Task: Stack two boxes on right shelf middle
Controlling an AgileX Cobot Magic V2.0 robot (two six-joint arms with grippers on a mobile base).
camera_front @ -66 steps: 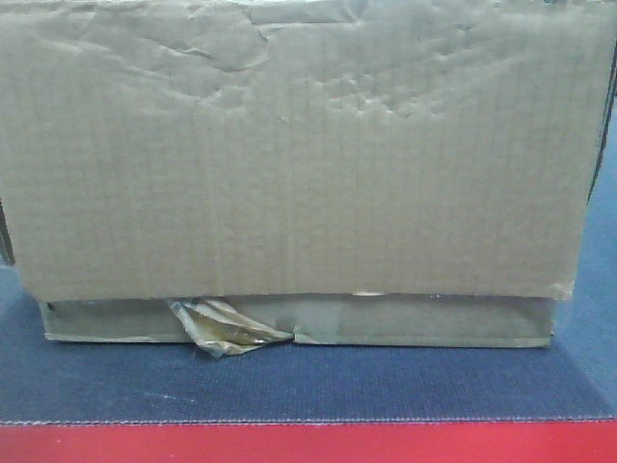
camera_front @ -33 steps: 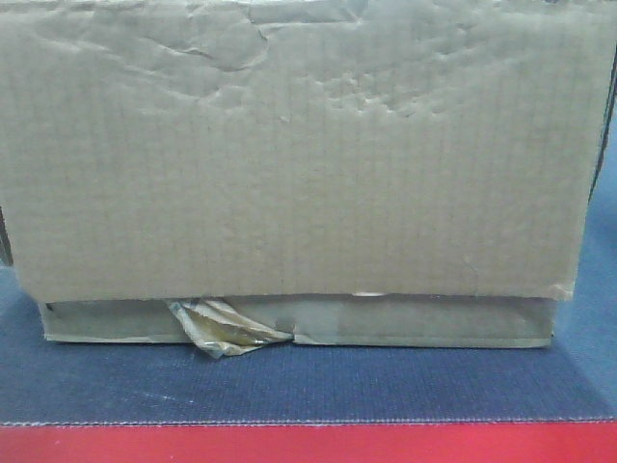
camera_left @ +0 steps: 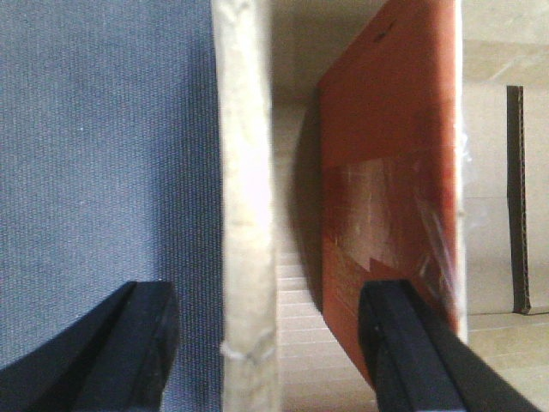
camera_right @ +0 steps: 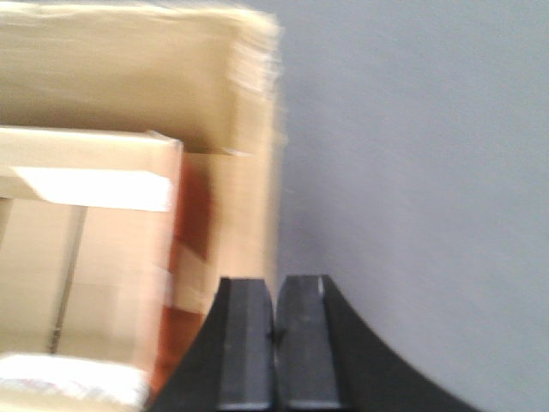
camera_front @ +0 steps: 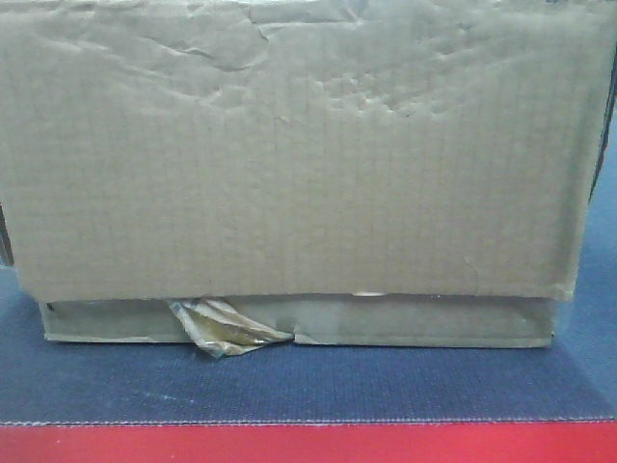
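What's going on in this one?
A two-armed robot is working on a brown cardboard box that sits on a dark mat with a red front edge. The left hand is open, straddling one side wall of the box, one finger outside and one inside. The right hand is shut beside a box edge; the blurred view doesn't show whether it pinches anything. The box is not yet off the mat.

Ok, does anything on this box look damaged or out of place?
Yes. The box is creased and dented along the top of its front face, and a crumpled scrap of tape hangs loose at its bottom edge, left of centre, spilling onto the mat. The box itself sits level.
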